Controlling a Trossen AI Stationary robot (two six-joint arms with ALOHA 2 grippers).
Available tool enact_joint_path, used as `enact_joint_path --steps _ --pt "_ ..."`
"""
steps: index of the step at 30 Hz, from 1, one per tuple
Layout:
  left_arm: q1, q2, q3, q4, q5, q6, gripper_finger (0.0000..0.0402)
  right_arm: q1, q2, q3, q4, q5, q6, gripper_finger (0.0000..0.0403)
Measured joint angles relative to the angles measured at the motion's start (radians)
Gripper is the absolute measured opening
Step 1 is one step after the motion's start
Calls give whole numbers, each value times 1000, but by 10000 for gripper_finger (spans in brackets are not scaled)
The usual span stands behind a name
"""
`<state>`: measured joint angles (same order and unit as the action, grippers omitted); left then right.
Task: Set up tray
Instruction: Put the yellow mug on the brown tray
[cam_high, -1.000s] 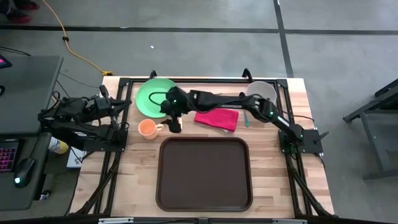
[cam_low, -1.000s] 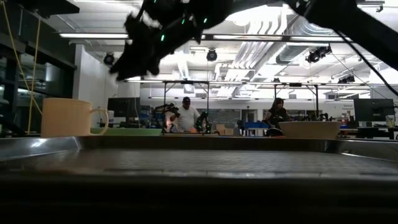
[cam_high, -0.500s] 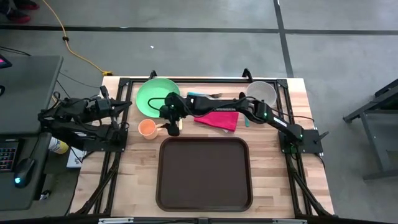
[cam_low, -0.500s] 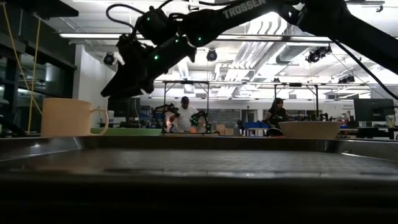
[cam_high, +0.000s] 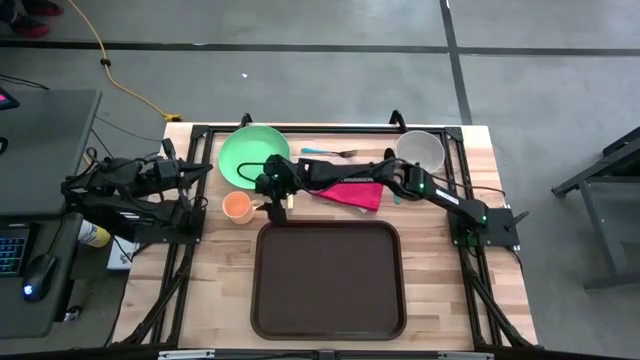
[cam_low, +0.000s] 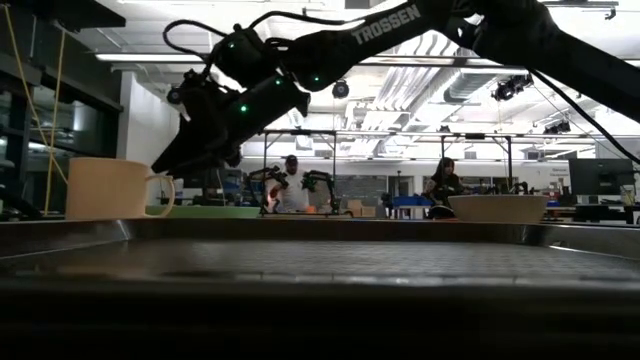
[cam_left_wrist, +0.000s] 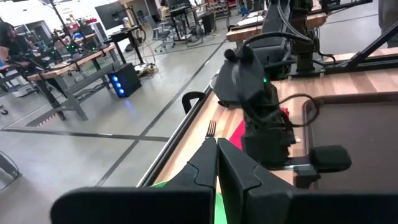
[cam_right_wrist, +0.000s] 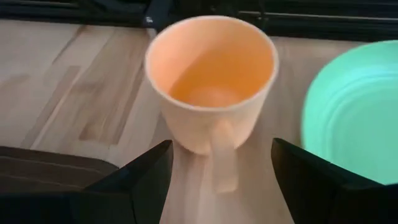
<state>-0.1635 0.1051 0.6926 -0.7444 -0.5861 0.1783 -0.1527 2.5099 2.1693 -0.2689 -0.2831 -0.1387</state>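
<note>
While the tray (cam_high: 329, 279) lies long side left-to-right, empty, the right gripper (cam_high: 268, 199) beyond its far-left corner spreads open jaws beside the cup (cam_high: 237, 207).

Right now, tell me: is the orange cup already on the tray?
No, the orange cup stands on the bare table, beside the empty tray.

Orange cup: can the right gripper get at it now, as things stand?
Probably yes. The right gripper is open, its fingers either side of the orange cup's handle, nothing between. The green plate lies beside, apart.
</note>
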Motion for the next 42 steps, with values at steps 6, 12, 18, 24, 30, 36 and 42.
enact_joint_path --steps 6,12,18,24,30,36,42 --pt "0 0 0 -7 0 0 44 10 22 0 15 10 4 249" --pt "0 0 0 -17 0 0 44 11 31 0 11 24 9 248" --pt "0 0 0 -23 0 -1 44 11 31 0 31 51 8 224" --pt "0 0 0 -28 0 -1 44 11 31 0 26 51 8 188" --pt "0 0 0 -42 0 -2 44 14 31 0 21 52 1 153" --pt "0 0 0 -44 0 -2 44 14 31 0 21 52 0 119" --pt "0 0 0 -44 1 -1 44 14 31 0 21 65 0 89"
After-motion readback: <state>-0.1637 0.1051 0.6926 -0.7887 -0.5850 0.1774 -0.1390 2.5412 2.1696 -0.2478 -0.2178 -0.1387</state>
